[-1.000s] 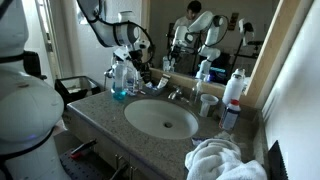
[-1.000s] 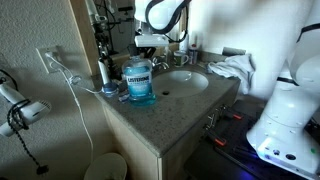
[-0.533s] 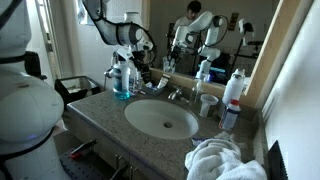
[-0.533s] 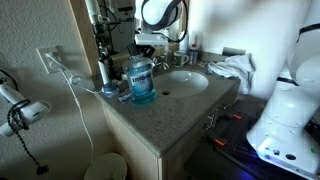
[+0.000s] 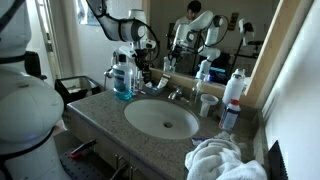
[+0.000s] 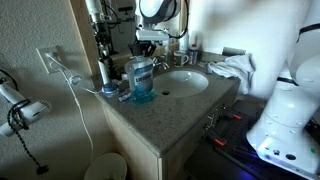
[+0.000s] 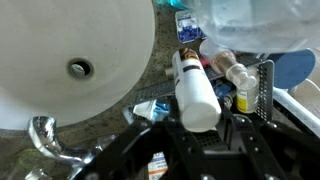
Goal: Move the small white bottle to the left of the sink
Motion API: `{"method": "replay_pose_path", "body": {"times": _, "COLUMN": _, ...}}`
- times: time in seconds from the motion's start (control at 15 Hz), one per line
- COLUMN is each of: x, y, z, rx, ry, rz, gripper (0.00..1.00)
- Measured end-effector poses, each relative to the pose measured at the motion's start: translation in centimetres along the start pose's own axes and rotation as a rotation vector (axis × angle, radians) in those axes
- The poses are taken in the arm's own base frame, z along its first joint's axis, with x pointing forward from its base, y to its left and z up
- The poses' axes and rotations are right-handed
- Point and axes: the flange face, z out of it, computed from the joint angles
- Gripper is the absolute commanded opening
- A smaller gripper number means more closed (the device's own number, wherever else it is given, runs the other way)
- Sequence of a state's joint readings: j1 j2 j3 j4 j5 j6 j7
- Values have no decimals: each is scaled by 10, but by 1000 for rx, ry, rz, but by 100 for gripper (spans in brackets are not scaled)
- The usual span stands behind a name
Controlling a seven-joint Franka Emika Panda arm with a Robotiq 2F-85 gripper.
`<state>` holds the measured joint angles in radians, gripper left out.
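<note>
In the wrist view my gripper (image 7: 198, 128) is shut on the small white bottle (image 7: 194, 88), which lies lengthwise between the black fingers with its dark end pointing away. The oval white sink (image 7: 70, 55) is on the left of that view, and the chrome faucet (image 7: 48, 143) is at the lower left. In both exterior views the gripper (image 5: 141, 62) (image 6: 150, 40) hangs over the cluster of toiletries on the counter beside the sink (image 5: 160, 120) (image 6: 185, 80), to the left of the faucet (image 5: 178, 93). The bottle is too small to make out in those views.
A large blue mouthwash bottle (image 5: 122, 80) (image 6: 140, 80) stands near the gripper among several small bottles (image 7: 238, 78) and a wire rack (image 7: 265, 90). A white towel (image 5: 220, 160) (image 6: 230, 68), a cup (image 5: 208, 103) and a tall white bottle (image 5: 234, 88) are past the sink. A mirror (image 5: 215, 35) backs the counter.
The arm has stayed almost still near the toiletries. The bottle stays in the gripper.
</note>
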<state>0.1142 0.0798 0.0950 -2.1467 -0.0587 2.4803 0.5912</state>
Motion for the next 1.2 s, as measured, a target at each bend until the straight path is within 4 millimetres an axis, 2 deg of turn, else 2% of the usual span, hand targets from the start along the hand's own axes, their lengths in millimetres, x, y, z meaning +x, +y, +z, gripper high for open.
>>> {"method": "replay_pose_path", "body": {"times": 0.2, "x": 6, "y": 5, "z": 5, "rx": -11, "ry": -1, "rz": 8, "gripper": 13}}
{"method": "replay_pose_path", "body": {"times": 0.4, "x": 9, "y": 7, "z": 19, "rx": -23, "ry": -16, "rz": 10, "gripper": 13}}
{"method": "replay_pose_path", "body": {"times": 0.73, "x": 22, "y": 4, "z": 24, "rx": -21, "ry": -12, "rz": 18, "gripper": 13}}
{"method": "replay_pose_path", "body": {"times": 1.0, "x": 22, "y": 6, "z": 41, "rx": -43, "ry": -27, "rz": 10, "gripper": 13}}
{"method": "replay_pose_path", "body": {"times": 1.2, "x": 24, "y": 3, "z": 42, "rx": -51, "ry": -20, "rz": -1, "gripper": 13}}
